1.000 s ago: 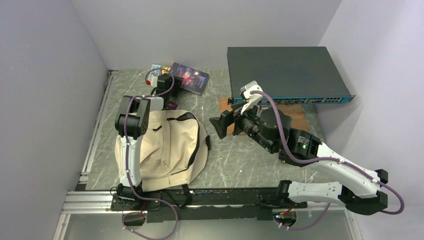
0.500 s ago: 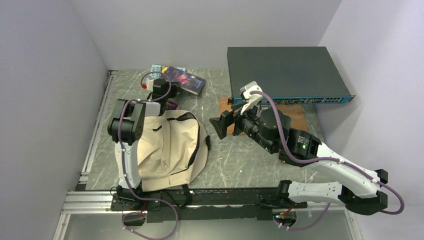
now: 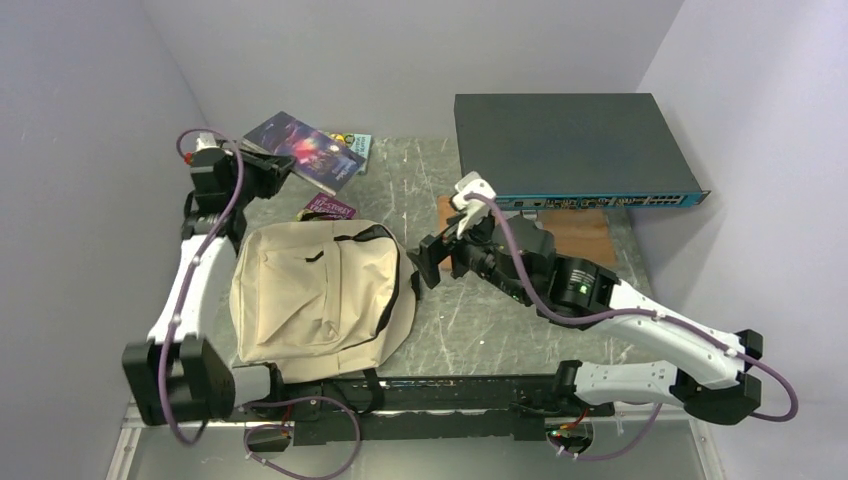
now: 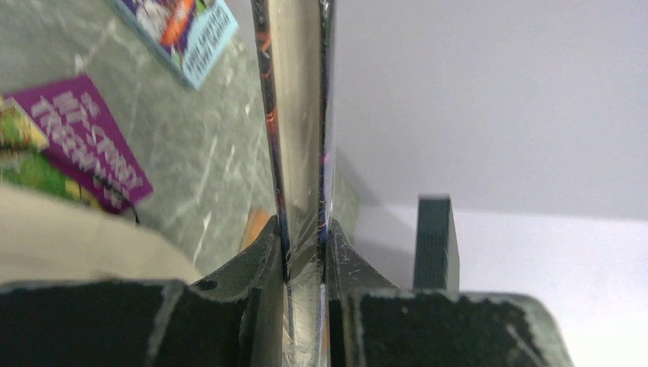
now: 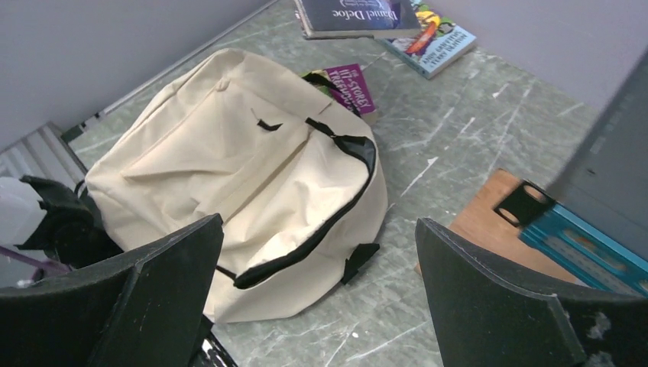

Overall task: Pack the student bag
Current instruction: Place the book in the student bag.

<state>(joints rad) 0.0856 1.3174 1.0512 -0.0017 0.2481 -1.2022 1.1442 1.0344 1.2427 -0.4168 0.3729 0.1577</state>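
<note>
- the student bag (image 3: 318, 295) (image 5: 252, 172), cream fabric with black straps, lies flat on the near-left part of the green marbled desk (image 3: 470, 330), front pocket facing up.
- its near edge reaches the black rail along the desk's near edge. its left edge runs just beside the left arm.
- a dark zipper line curves along the bag's right side, facing the right tool.
- the left tool (image 3: 270, 170) (image 4: 304, 241) is near the far-left corner, close to the left wall. it is clamped narrow on a dark book (image 3: 303, 150) (image 4: 299, 138), which the wrist view shows edge-on between the fingers (image 4: 256, 260).
- the dark book sticks out toward the far wall, and its far end overlaps a teal book (image 3: 355, 145) (image 5: 429, 38) lying flat by that wall.
- a purple book (image 3: 330, 207) (image 4: 76, 145) (image 5: 350, 88) lies flat, touching the bag's far edge.
- the right tool (image 3: 432, 262) (image 5: 319, 225) hangs above the desk just right of the bag, jaws spread wide and holding nothing.
- a strip of bare desk runs between the bag's right edge and a wooden board (image 3: 592, 235) (image 5: 500, 222).
- a large dark network switch (image 3: 570, 145) fills the far-right corner, its front edge overhanging the wooden board.
- walls close in on the left, far and right sides. only the near side, where the arms are mounted, is open.
</note>
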